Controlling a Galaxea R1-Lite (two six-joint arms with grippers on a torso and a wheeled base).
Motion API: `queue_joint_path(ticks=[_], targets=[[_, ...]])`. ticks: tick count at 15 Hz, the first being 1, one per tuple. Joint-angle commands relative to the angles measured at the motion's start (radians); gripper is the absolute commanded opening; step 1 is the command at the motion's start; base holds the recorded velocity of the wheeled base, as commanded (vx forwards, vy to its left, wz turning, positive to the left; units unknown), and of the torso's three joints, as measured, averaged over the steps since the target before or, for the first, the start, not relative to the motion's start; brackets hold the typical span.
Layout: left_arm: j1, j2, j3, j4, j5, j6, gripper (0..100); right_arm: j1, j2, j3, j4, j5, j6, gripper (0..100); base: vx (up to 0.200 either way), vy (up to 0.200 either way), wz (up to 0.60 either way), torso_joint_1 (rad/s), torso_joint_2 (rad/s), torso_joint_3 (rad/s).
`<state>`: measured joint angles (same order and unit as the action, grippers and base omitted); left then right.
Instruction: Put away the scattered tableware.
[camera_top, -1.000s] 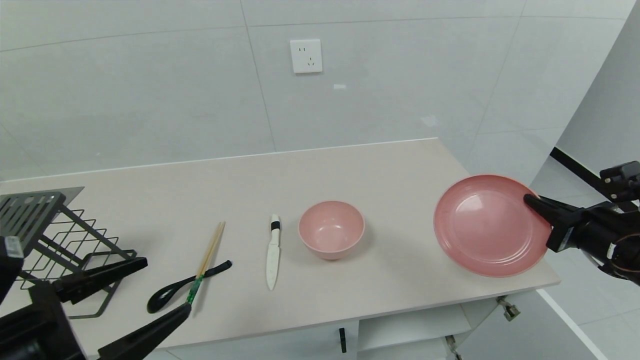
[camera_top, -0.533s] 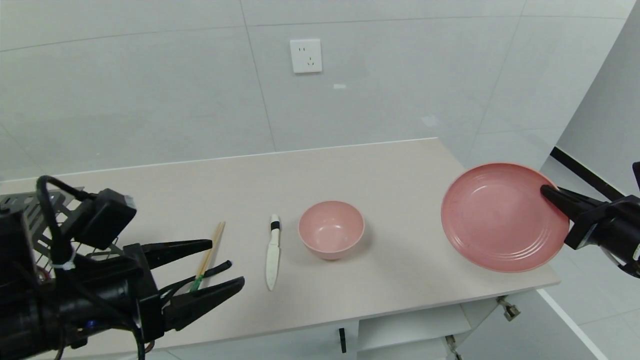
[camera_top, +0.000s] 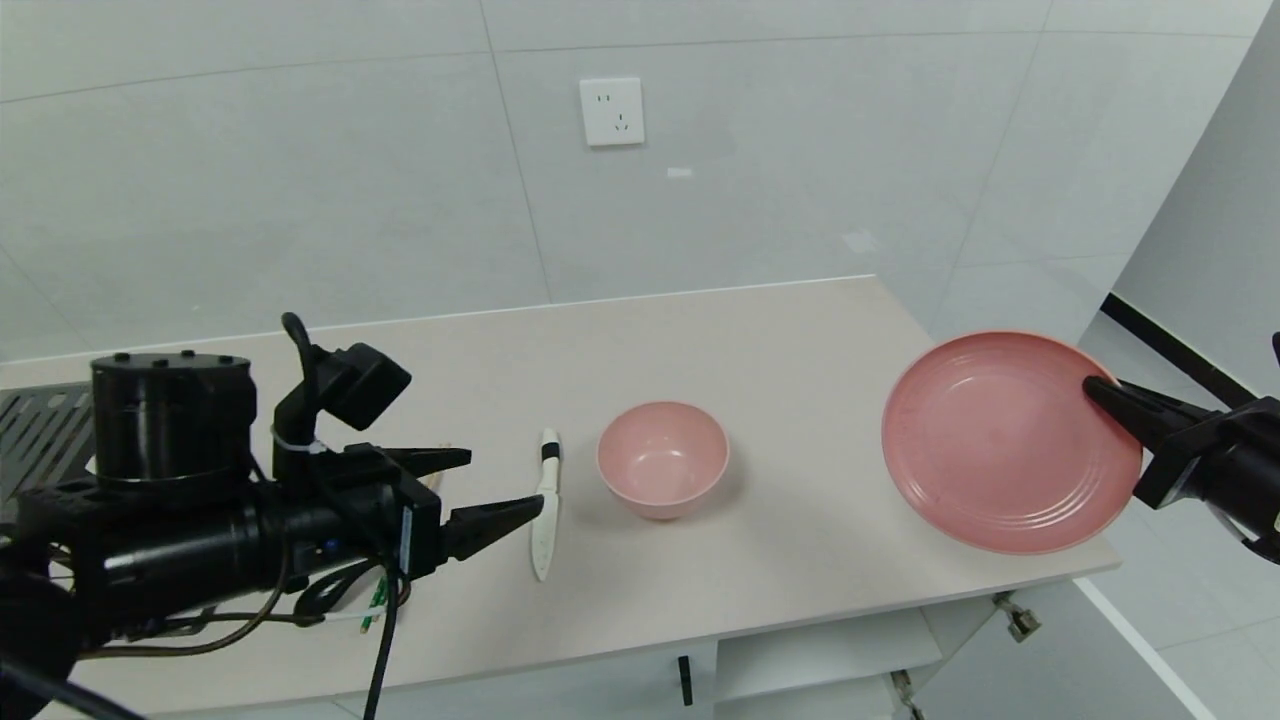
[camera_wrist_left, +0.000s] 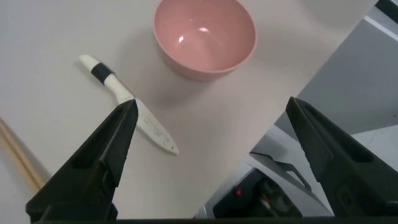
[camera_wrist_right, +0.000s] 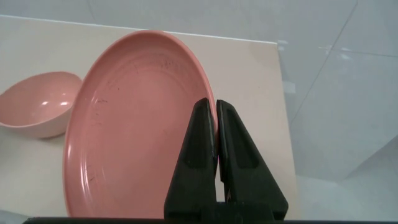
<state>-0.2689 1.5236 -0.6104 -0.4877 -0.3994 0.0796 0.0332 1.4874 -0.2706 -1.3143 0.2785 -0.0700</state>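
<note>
pinching the tilted plate (camera_top: 1000, 450) by its rim, the right gripper (camera_top: 1095, 390) is clamped tight on it, while the left gripper (camera_top: 504, 480) hangs spread wide, empty, by the knife (camera_top: 545, 510).

plate (camera_top: 1000, 440) pink, tilted, raised rt | bowl (camera_top: 662, 458) pink, upright ctr | knife (camera_top: 541, 545) white, flat

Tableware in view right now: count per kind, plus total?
pink plate: 1
pink bowl: 1
white knife: 1
chopsticks: 1 pair
black spoon: 1
Total: 5
</note>
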Motion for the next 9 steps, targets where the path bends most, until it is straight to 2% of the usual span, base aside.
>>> queue_joint_path(ticks=[1, 5, 8, 9], targets=[[-0.038, 0.121, -0.088, 0.0, 0.008, 0.002, 100, 0.024, 0.001, 0.01, 0.0, 0.001, -0.001, 0, 0.0, 0.0, 0.0, 0.0, 0.0, 0.0], [-0.073, 0.208, -0.13, -0.012, 0.045, 0.003, 100, 0.031, 0.001, 0.01, 0.0, 0.001, -0.004, 0, 0.0, 0.0, 0.0, 0.0, 0.0, 0.0], [-0.078, 0.257, -0.144, -0.092, 0.054, 0.002, 100, 0.036, 0.007, 0.011, 0.0, 0.001, -0.004, 0, 0.0, 0.0, 0.0, 0.0, 0.0, 0.0], [-0.078, 0.276, -0.15, -0.108, 0.076, 0.002, 100, 0.04, 0.008, 0.013, 0.0, -0.001, -0.004, 0, 0.0, 0.0, 0.0, 0.0, 0.0, 0.0]])
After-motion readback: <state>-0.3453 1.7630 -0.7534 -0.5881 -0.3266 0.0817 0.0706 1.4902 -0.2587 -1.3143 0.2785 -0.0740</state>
